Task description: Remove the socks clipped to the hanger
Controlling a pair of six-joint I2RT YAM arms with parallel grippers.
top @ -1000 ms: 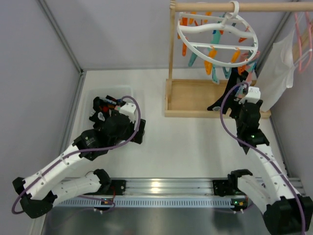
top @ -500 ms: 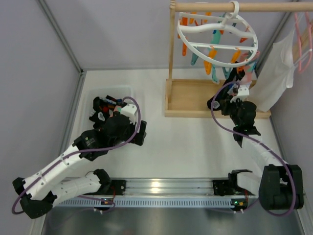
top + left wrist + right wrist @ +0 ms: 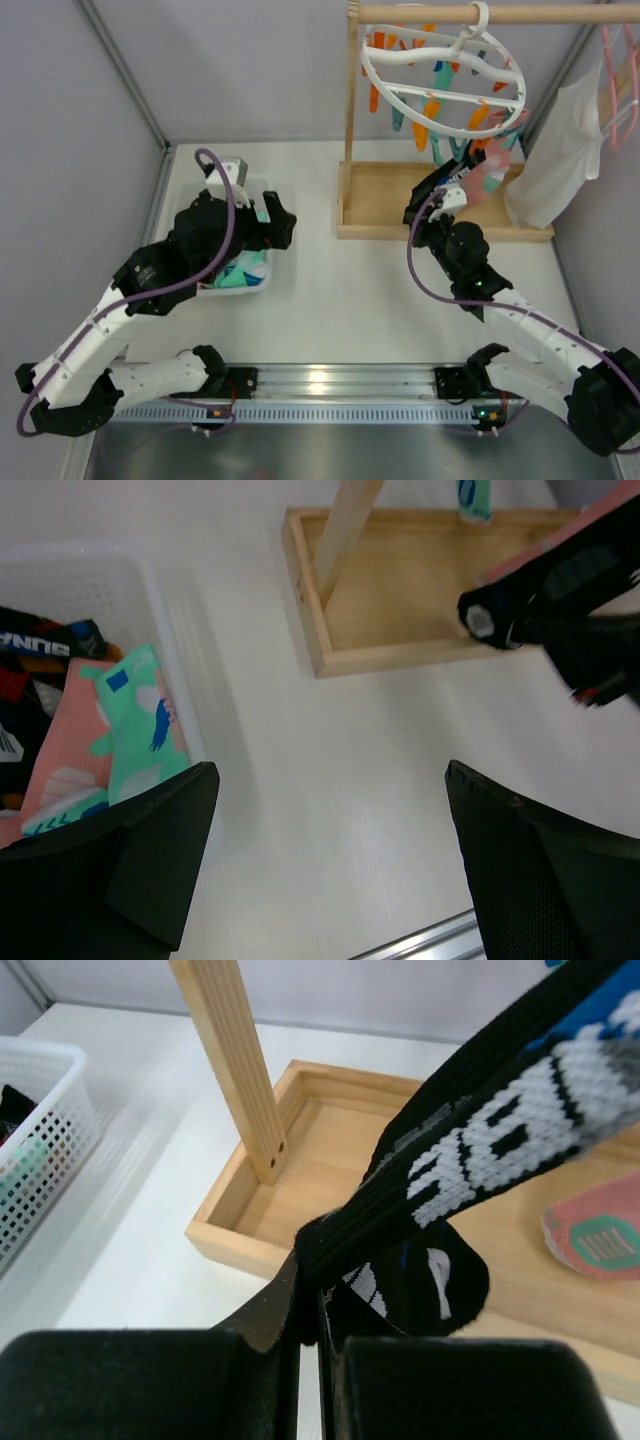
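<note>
The white ring hanger hangs from the wooden rail at top right, with orange and teal clips dangling from it. A black sock with white lettering stretches taut from the clips down to my right gripper, which is shut on its lower end above the wooden tray. The top view shows the same black sock and right gripper. A pink-salmon sock with a teal patch hangs just beside it. My left gripper is open and empty, above the right edge of the basket.
A white mesh basket at left holds teal, pink and dark socks. The rack's wooden post rises from the tray's left end. A pink hanger with a white garment hangs at far right.
My right gripper moved up to the black sock, shut on it and pulled it left and taut. The left arm lifted higher.
</note>
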